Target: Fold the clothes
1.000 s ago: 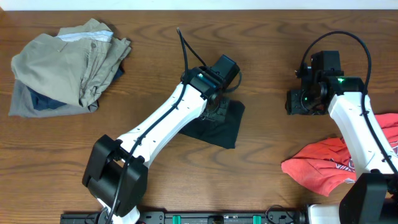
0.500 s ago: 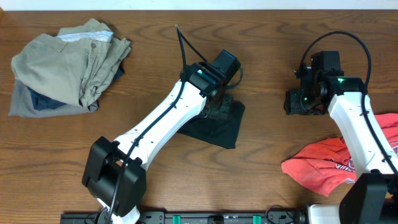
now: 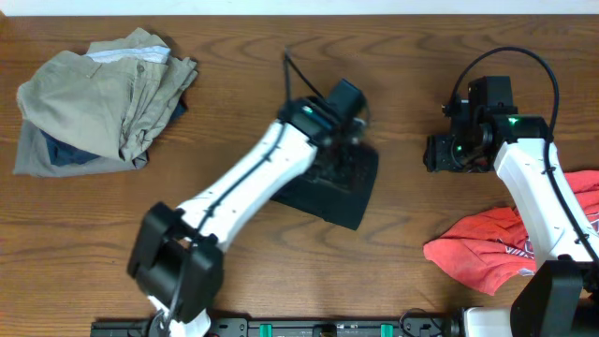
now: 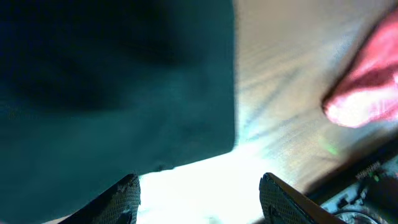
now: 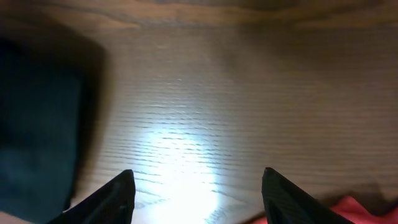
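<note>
At the far left of the table [image 3: 234, 84] lies a crumpled khaki garment [image 3: 103, 89], heaped on a blue garment [image 3: 64, 154] that peeks out from under its lower edge. Well to the right of that heap, the white left arm [image 3: 243, 183] reaches diagonally from the near edge toward the middle of the table, where the black shirt [image 3: 348, 198] lies folded into a small compact bundle; the arm covers the bundle's left part, and the overhead view is blurred around the wrist. In the left wrist view, the left gripper [image 4: 199, 198] hangs well above the wood beside the shirt's edge, its two fingers [image 4: 123, 194] spread wide with only bright bare table between them, so it is released and grasping nothing. The dark cloth fills the upper left of that view, and its straight folded edge ends short of the fingers. Farther right, well apart from the shirt, the right gripper [image 5: 199, 194] hovers over bare wood with its fingers [image 5: 119, 191] also spread wide and nothing between them. In its camera, the shirt shows as a dark mass at the left edge. At the far right, near the front edge of the table, the red tee [image 3: 482, 251] lies crumpled with some pale print showing, partly under the right arm [image 3: 543, 201]; a corner of it shows at the lower right of the right wrist view and at the upper right of the left wrist view.
</note>
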`<state>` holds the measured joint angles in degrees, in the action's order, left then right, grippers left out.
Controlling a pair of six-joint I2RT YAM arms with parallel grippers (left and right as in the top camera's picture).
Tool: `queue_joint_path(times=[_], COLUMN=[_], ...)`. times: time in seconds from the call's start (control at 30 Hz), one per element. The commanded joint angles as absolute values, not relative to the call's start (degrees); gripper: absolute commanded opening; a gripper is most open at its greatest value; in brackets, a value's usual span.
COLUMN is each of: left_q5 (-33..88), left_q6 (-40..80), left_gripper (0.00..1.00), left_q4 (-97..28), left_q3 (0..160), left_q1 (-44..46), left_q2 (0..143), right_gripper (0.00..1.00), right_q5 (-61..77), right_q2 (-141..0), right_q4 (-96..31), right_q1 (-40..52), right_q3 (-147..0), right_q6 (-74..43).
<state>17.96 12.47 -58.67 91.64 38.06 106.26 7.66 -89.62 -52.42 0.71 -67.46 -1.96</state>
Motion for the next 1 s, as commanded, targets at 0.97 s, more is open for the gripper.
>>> queue_joint_path(times=[0.97], left_q5=[50.54], left_q6=[-15.14], left_gripper=[0.87], left_q4=[-58.59], left_q3=[92.71], left_q1=[7.18], left_q2=[125.14], right_gripper=[0.63], right_q5=[32.14], right_q2=[-104.6], right_q4=[-41.47], right_q1=[17.54], right_q3=[-67.75], right_q6=[2.59])
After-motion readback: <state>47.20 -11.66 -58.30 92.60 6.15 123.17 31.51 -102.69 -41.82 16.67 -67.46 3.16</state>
